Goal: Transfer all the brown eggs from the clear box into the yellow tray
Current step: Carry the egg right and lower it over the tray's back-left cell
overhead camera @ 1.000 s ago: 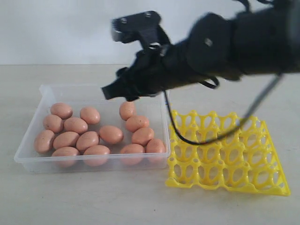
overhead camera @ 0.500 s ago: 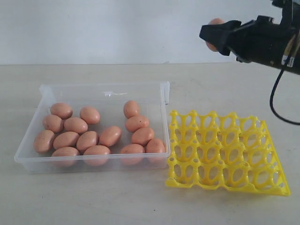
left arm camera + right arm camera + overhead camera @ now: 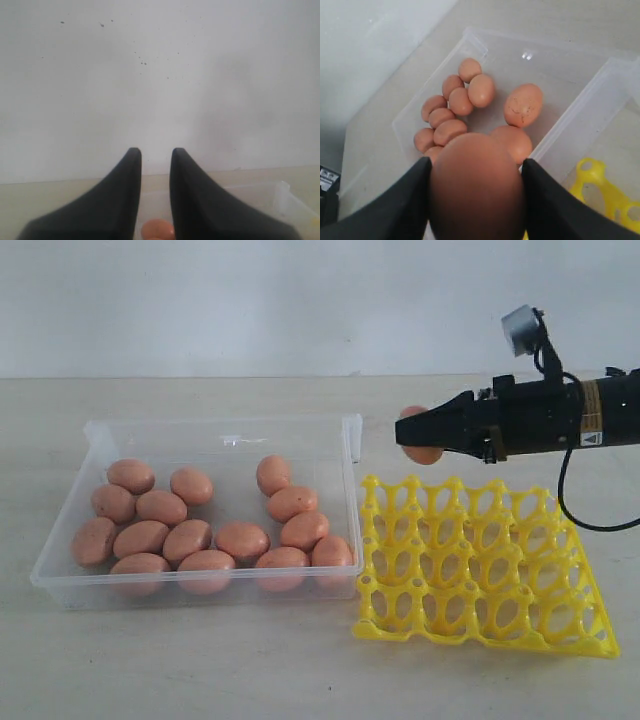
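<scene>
Lying nearest on the pale tabletop (image 3: 200, 660), the yellow tray (image 3: 480, 638) sits at the right with every visible cup bare. Its left edge is just beside the right wall of the clear box (image 3: 60, 585).

Inside the box the brown eggs (image 3: 187, 539) rest on the floor, about fifteen of them. A tight cluster fills the left end and a group of five lines the right wall, several touching one another.

Farther back, the right hand (image 3: 410, 435) hangs in the air over the far left corner of the tray, near the box's far right corner, its black arm reaching in level from the right. Its two fingers are closed on a lone egg (image 3: 425, 454); the right wrist view shows that egg clamped on both sides, with the box and its eggs below.

The left hand (image 3: 155, 152) appears only in its own wrist view. Its fingers stand a narrow gap apart with nothing between them, and another egg (image 3: 158, 231) and part of the box show beneath.

Behind everything stands a plain white wall (image 3: 250, 300).
</scene>
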`<state>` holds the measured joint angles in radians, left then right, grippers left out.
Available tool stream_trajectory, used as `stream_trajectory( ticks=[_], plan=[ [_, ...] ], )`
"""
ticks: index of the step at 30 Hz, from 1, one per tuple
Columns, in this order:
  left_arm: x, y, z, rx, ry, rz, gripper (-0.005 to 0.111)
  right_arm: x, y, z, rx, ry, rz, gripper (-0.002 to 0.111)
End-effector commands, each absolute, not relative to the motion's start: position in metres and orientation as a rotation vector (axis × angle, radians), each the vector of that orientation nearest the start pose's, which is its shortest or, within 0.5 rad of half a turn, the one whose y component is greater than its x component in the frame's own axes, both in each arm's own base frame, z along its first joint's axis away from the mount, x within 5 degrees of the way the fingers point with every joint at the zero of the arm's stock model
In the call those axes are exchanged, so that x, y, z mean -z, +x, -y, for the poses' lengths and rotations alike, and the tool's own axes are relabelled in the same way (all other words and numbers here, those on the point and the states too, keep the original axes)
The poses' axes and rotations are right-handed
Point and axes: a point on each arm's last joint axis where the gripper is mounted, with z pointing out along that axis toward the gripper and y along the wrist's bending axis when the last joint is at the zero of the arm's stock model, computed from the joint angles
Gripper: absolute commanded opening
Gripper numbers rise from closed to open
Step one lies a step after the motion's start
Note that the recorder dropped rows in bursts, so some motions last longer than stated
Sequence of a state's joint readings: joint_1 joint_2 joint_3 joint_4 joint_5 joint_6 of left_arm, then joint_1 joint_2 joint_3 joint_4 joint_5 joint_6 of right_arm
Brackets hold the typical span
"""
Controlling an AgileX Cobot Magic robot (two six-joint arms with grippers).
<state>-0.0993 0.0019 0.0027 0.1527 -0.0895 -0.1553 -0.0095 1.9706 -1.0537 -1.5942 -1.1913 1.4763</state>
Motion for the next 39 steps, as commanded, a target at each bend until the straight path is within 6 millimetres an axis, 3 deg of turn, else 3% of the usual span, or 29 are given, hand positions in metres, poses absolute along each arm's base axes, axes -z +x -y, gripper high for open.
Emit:
stream_trajectory(
  ticks=[1, 5, 8, 31, 39],
  plan=[
    [-0.222, 0.054, 0.007, 0.112, 0.07, -1.383, 0.022, -0.17, 0.354, -0.102, -1.186, -0.793, -1.965, 0.0],
    [-0.223, 0.054, 0.007, 0.112, 0.071, -1.379, 0.022, -0.158, 0.359, -0.119, -0.953, -0.861, -2.031, 0.0],
    [-0.223, 0.054, 0.007, 0.112, 0.071, -1.379, 0.022, -0.153, 0.362, -0.119, -0.84, -0.853, -2.074, 0.0],
    [-0.223, 0.054, 0.007, 0.112, 0.071, -1.379, 0.022, -0.158, 0.366, -0.121, -0.808, -0.865, -1.98, 0.0],
    [-0.223, 0.054, 0.007, 0.112, 0.071, -1.379, 0.022, -0.148, 0.367, -0.126, -0.845, -0.84, -1.999, 0.0]
  ],
)
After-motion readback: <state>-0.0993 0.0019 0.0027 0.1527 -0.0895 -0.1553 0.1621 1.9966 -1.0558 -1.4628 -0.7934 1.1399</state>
